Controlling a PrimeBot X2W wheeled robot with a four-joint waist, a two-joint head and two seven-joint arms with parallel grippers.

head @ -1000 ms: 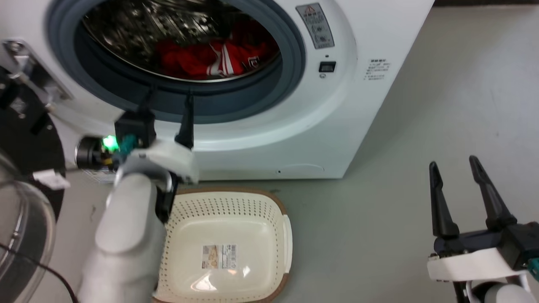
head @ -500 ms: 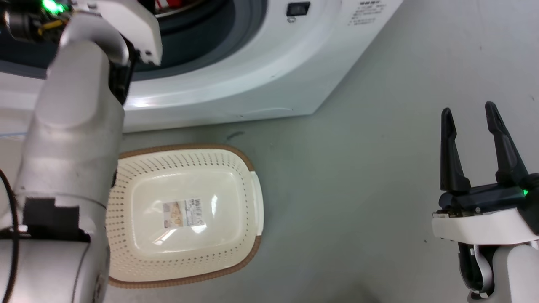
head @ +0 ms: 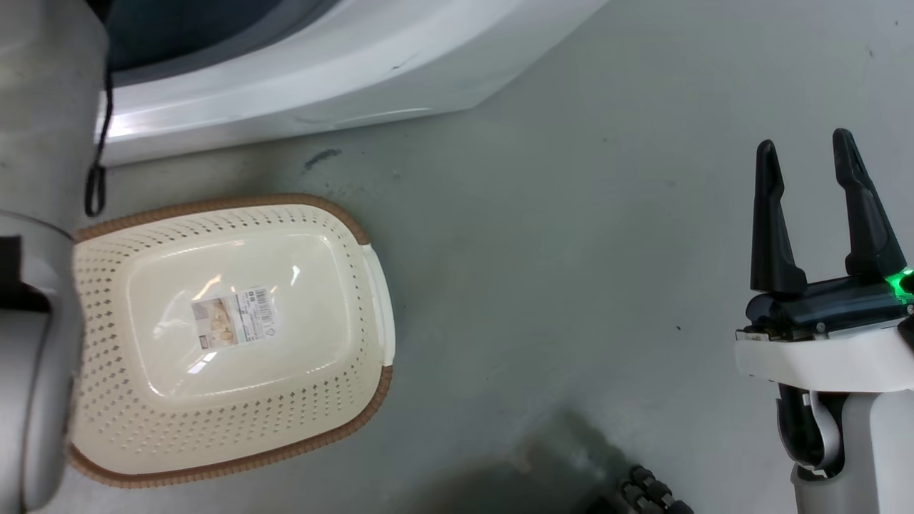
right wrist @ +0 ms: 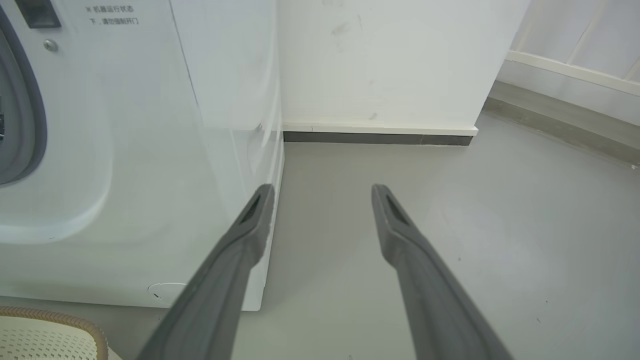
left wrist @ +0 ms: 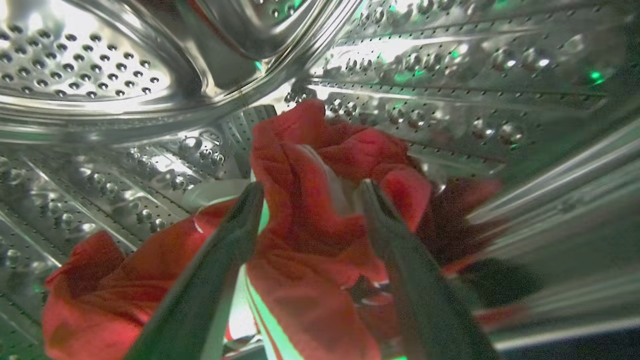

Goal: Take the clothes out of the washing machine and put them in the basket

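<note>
Straddling red clothes [left wrist: 300, 240] in the washing machine [left wrist: 90, 65], left end effector [left wrist: 311, 186] gapes.

We find the basket [head: 341, 364] with its left rim hidden behind a pale forearm [head: 32, 400], and the washing machine [head: 321, 71] beyond the basket cut off by the top edge.

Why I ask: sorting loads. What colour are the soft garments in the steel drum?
Bright red clothes; the left wrist view shows them best.

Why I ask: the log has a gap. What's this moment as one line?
left gripper: open, astride clothes in washing machine drum | right gripper: open, above floor | basket: empty
</note>
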